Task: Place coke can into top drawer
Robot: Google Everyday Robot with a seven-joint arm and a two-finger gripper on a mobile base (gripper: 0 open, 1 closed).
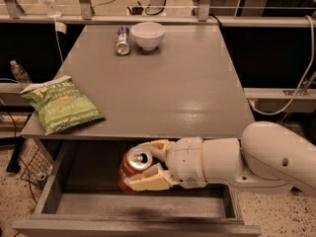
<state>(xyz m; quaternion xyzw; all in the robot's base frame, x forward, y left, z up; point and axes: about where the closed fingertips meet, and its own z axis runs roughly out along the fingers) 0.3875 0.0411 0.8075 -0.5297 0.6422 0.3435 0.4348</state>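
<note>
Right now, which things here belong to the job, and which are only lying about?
Job: coke can; gripper, shut on it; top drawer, open below them.
Lying about: chip bag, bowl, silver can, bottle.

The desk (163, 88) has a smooth, grey, painted-looking top with a soft sheen, brightest right of centre. The top drawer (52, 196), open at the bottom of the frame, has the same grey finish, duller and matt inside. At lower centre the pincer (144, 165) clasps the coke can (138, 158) between matt, cream, plastic-looking fingers (148, 182). The can is glossy red metal with a bright silver lid. The arm (256, 159) at lower right is a smooth white plastic-looking shell with a faint gloss. At left the chip bag (61, 105) is crinkled green film. At the top, the bowl (147, 35) looks glossy white and the second can (122, 40) is shiny metal.
</note>
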